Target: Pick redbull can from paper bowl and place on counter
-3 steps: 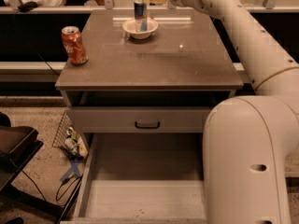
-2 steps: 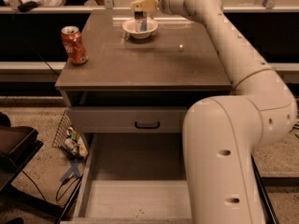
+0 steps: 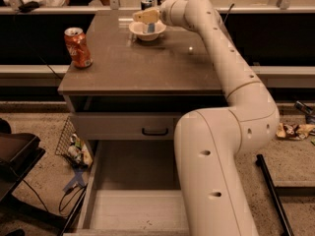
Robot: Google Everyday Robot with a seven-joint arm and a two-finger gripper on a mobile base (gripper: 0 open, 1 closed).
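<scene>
The paper bowl (image 3: 138, 32) is small, white and round, and sits at the far middle of the grey-brown counter (image 3: 142, 65). The redbull can (image 3: 150, 28) stands upright in the bowl; its top shows above my gripper and a strip of its blue body below. My gripper (image 3: 146, 16) reaches in from the right and sits low over the bowl, right at the middle of the can and hiding that part. My white arm (image 3: 221, 58) stretches across the right side of the counter.
An orange soda can (image 3: 78, 47) stands at the counter's left edge. A pale ledge with metal posts (image 3: 59, 8) runs behind. The cabinet's bottom drawer (image 3: 133, 200) is pulled open. A wire basket (image 3: 69, 141) and a dark chair (image 3: 15, 154) are on the left.
My gripper has moved left and down from beside the can to over the bowl, and it now covers the can's middle. The bowl and the orange can have not moved.
</scene>
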